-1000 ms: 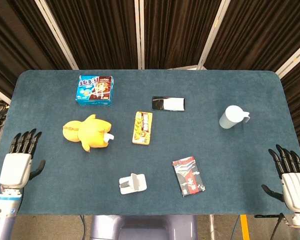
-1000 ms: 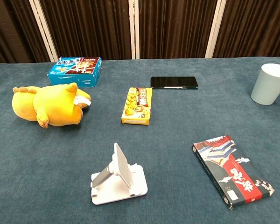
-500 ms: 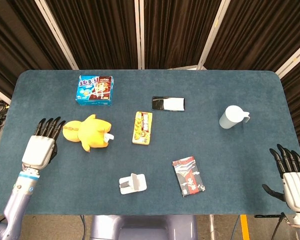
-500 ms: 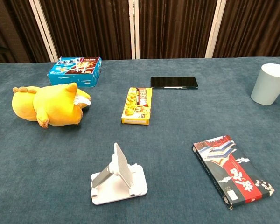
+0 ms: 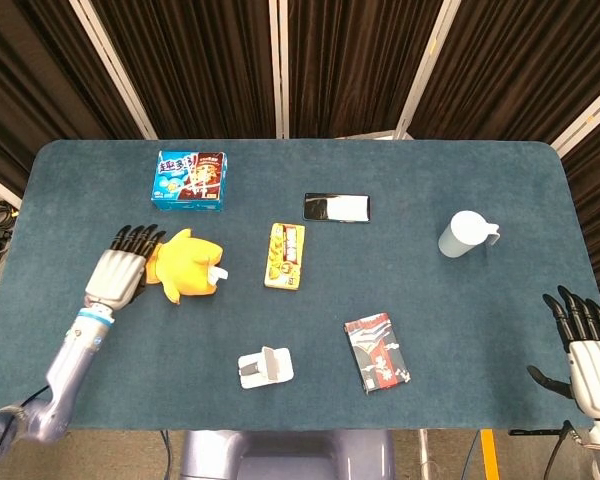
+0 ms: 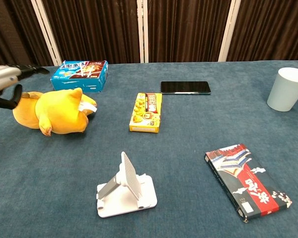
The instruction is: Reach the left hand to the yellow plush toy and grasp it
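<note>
the left hand (image 5: 120, 272) is stretched out over the head end of the yellow plush toy (image 5: 185, 266), palm down, its dark fingers (image 5: 138, 237) straight and spread a little. from the chest view the hand (image 6: 4, 79) hangs just above the toy (image 6: 54, 111) with the thumb dropping toward its head; i cannot tell whether any finger actually touches the fur, and nothing is closed around it. the toy lies on its side on the left part of the blue table (image 5: 480, 190), a white tag sticking out toward the middle.

the right hand (image 5: 588, 355) sits at the near right edge of the table, fingers straight and fanned apart, holding nothing.

the one open container is a pale cup (image 5: 464, 234) on the right side, upright, well apart from everything else; from the chest view (image 6: 287, 89) its inside is not visible, so i cannot say what is in it. behind the toy is a blue snack box (image 5: 189, 180), closed. a yellow snack box (image 5: 285, 255) lies flat just right of the toy, also closed, and beyond it a black phone (image 5: 336, 207) lies face up. nearer the front edge stands a white phone stand (image 5: 264, 366), and to its right a dark red-and-black packet (image 5: 376, 352) lies flat.
</note>
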Available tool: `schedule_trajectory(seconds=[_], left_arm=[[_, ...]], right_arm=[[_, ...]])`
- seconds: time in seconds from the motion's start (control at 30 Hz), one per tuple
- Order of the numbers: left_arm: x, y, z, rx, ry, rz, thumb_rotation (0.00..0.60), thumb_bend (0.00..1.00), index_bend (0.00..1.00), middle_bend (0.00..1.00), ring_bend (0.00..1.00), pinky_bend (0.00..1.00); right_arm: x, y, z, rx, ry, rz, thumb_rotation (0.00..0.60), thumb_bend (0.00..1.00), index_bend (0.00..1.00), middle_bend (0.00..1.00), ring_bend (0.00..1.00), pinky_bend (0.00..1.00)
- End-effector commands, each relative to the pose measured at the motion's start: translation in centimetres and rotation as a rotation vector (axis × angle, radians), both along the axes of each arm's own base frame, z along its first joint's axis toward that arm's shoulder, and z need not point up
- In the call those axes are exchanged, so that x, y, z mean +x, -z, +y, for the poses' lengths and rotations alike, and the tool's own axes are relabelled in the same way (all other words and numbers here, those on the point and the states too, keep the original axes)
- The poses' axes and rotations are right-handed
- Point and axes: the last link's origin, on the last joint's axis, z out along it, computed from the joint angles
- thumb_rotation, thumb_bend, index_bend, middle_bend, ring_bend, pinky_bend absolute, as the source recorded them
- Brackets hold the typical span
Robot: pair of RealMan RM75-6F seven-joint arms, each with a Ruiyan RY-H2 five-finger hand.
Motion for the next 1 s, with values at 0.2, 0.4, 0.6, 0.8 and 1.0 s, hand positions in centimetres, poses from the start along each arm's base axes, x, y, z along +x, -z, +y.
schedule_trajectory(seconds=[0.2,0.4,0.6,0.8,1.0], left_arm=[[0.1,2.3,1.6,-0.035,-0.031,0.045,0.600,1.00,0.00,0.00,0.00,0.00],[0.4,4.0,2.3,-0.056,-0.029,0.043,0.600,1.00,0.00,0.00,0.00,0.00],[0.2,6.0,1.8,-0.106,-0.046,0.058,0.600,1.00,0.00,0.00,0.00,0.00],[1.4,7.0,1.0,-0.123,-0.013,0.035,0.600,1.00,0.00,0.00,0.00,0.00],[3.9,7.3,-0.3,-0.127,0.080,0.022,0.600,1.00,0.00,0.00,0.00,0.00]], right_arm=[[-0.1,0.0,-0.1,0.001,0.006,-0.001,0.600,0.16,0.00,0.00,0.00,0.00],[-0.2,0.0,-0.2,0.003,0.013,0.000,0.600,0.16,0.00,0.00,0.00,0.00],[-0.2,-0.1,-0.2,-0.001,0.013,-0.004,0.600,0.16,0.00,0.00,0.00,0.00],[-0.1,0.1,-0.1,0.004,0.005,0.000,0.600,0.16,0.00,0.00,0.00,0.00],[0.0,0.1,0.0,0.005,0.003,0.002,0.600,0.16,0.00,0.00,0.00,0.00]])
